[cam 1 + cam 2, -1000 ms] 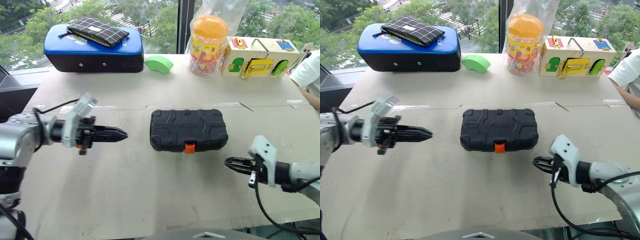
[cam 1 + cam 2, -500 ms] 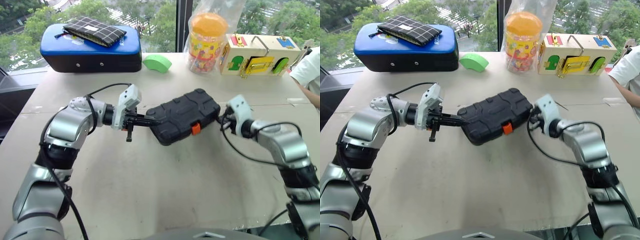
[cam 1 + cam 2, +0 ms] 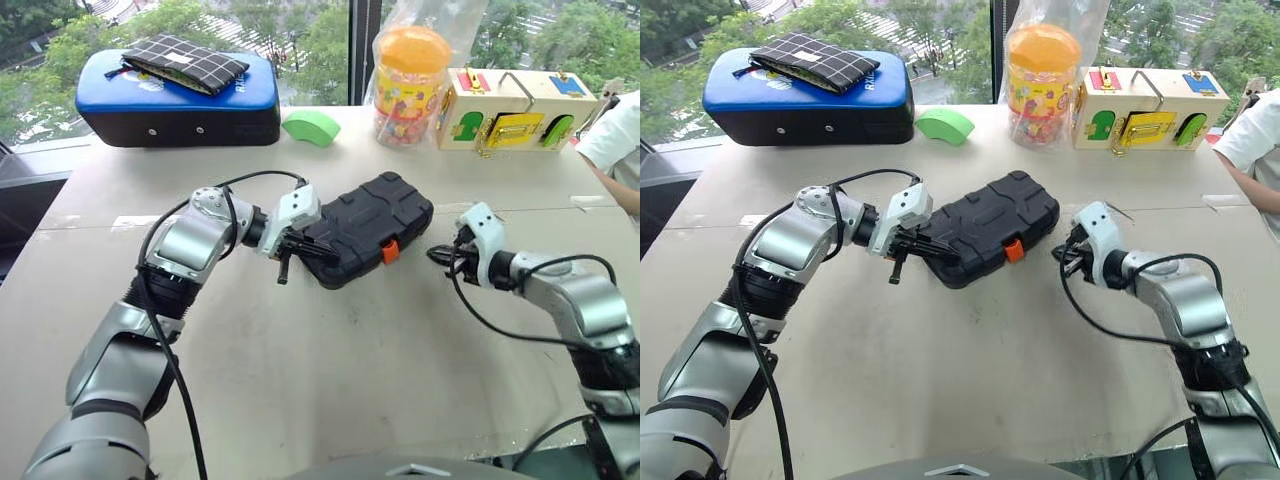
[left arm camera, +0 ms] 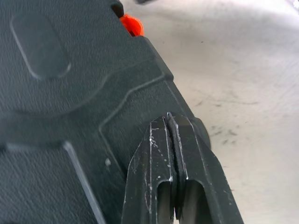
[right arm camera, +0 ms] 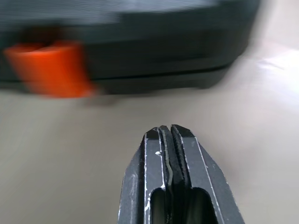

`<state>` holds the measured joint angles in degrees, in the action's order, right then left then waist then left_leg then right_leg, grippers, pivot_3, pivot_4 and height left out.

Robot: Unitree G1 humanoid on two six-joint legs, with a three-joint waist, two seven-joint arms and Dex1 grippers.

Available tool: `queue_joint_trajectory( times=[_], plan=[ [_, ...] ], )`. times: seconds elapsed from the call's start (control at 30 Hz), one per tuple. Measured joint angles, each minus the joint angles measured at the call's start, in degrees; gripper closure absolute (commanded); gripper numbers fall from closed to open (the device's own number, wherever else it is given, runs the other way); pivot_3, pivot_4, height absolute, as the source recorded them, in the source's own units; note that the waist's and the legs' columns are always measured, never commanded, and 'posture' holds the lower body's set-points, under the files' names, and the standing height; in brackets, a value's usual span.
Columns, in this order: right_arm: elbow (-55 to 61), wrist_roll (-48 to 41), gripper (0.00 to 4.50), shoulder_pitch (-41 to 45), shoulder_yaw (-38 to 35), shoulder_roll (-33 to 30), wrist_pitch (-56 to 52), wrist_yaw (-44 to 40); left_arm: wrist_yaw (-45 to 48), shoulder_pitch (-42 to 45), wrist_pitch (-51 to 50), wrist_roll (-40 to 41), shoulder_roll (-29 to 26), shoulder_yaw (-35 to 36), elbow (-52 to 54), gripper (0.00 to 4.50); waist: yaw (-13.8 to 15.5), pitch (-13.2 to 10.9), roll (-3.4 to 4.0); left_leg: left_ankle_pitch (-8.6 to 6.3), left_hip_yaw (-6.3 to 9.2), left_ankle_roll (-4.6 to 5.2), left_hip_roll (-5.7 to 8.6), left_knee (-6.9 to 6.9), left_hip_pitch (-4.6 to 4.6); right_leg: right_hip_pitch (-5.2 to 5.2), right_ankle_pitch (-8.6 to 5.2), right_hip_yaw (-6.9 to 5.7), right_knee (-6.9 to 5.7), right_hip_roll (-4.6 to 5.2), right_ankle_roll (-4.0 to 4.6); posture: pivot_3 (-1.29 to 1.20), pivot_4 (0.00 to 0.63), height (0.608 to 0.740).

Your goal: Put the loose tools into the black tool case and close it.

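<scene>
front tbl [image 3: 300, 400] free | black tool case [image 3: 375, 225] blocks ctr | rear cluttered

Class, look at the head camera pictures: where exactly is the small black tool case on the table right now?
The black tool case lies closed and skewed mid-table between the grippers: the shut left gripper touches its left end, the shut right gripper sits just off its right.

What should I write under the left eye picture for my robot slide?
Two shut grippers, left and right, flank a closed black tool case lying askew on the table.
</scene>
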<state>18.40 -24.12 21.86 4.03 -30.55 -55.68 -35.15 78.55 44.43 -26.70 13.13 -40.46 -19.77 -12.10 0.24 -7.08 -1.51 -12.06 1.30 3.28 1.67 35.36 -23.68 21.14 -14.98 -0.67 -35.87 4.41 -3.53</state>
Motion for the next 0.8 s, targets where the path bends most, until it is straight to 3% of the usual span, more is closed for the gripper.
queue_joint_trajectory(
  times=[0.37,0.8],
  plan=[
    [1.82,-1.76,4.50,2.08,-0.57,15.17,-1.10,9.83,-0.48,0.11,-0.49,-1.36,1.69,0.15,0.22,4.49,0.48,0.06,0.03,0.01,0.22,-0.02,0.03,0.07,0.09,-0.16,0.00,-0.05,-0.03,0.00,0.01,0.00,0.150,0.740],
    [-1.70,1.37,4.50,2.02,4.28,12.73,1.05,10.28,-1.59,-1.96,-1.58,-1.76,1.44,1.23,1.98,4.49,0.18,0.25,-0.02,0.00,0.08,-0.02,-0.02,-0.07,0.62,-0.53,-0.02,0.08,-0.04,-0.14,0.03,0.00,0.150,0.740]
  ],
)
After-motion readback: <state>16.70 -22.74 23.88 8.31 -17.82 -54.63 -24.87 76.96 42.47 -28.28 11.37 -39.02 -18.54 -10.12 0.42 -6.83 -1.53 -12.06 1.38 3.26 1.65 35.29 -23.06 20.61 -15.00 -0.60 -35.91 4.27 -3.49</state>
